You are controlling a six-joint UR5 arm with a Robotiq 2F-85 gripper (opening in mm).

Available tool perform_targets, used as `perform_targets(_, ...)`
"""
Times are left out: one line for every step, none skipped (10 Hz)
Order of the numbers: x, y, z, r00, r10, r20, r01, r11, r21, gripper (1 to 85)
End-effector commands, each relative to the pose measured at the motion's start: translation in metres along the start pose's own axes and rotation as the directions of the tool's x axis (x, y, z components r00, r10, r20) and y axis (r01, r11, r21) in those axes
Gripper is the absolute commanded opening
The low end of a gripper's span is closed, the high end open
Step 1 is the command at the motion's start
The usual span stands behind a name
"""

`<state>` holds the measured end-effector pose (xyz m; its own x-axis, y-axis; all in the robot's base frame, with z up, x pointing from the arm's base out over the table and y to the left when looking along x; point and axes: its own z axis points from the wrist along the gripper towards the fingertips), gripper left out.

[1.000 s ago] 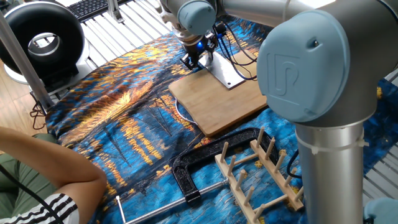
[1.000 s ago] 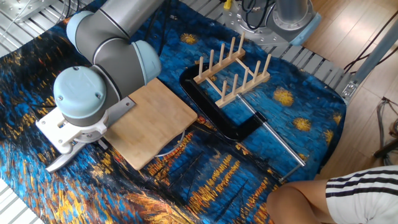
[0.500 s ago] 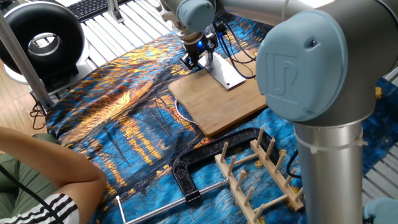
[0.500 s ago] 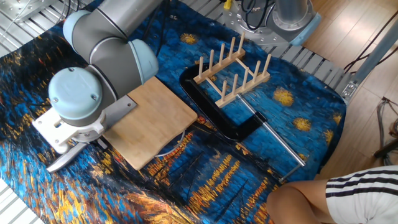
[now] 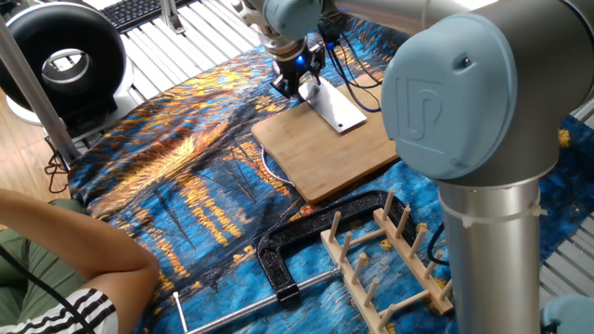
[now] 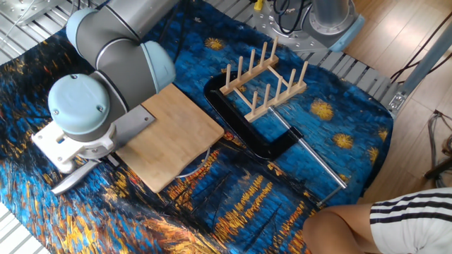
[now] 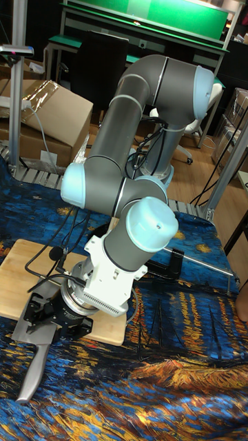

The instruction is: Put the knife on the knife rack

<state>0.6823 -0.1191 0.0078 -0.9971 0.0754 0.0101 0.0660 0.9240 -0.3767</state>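
- Blue-and-gold painted cloth (image 5: 176, 167) covers the table, with a bamboo board (image 5: 325, 148) in the middle and a black clamp (image 6: 244, 120) beside it.
- Knife (image 5: 332, 105) lies with its blade on the far part of the board; its grey handle sticks out past the board's edge over the cloth (plainest in the tall view (image 7: 31, 365)).
- Gripper (image 5: 290, 85) is low at the junction of blade and handle. Its fingers seem to straddle the knife there, but they have not closed on it yet.
- Rack (image 6: 265, 77) stands well apart, beyond the clamp, pegs upright and nothing on it.
- Step in hand, I judge, is securing the grasp. Do it well by squeezing squarely near the handle, lifting straight up so the blade clears the board, then keeping the blade level to slot between pegs.
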Motion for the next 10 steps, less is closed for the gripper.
perform_targets(-0.001,0.009,0.006,1.0,0.024,0.004,-0.024,1.0,-0.006,52.7)
perform_targets(-0.004,0.014,0.009,0.999,0.031,0.012,-0.031,0.999,-0.013,52.7)
perform_targets(-0.004,0.015,0.011,0.999,0.034,0.012,-0.034,0.999,-0.016,53.0)
perform_targets(0.001,0.005,0.011,1.0,0.016,-0.007,-0.016,0.999,0.029,55.0)
perform_targets(0.002,0.006,0.014,1.0,0.023,-0.019,-0.022,0.999,0.032,55.0)
perform_targets(0.003,0.014,0.015,0.999,0.04,-0.024,-0.039,0.999,0.004,55.0)
perform_targets(0.002,0.013,0.016,0.999,0.04,-0.026,-0.04,0.999,0.007,55.0)
perform_targets(0.0,0.019,0.017,0.998,0.053,-0.026,-0.054,0.998,-0.024,55.0)
perform_targets(-0.001,0.023,0.016,0.997,0.064,-0.041,-0.066,0.996,-0.063,55.7)
perform_targets(-0.003,0.017,0.016,0.998,0.052,-0.044,-0.054,0.997,-0.057,55.7)
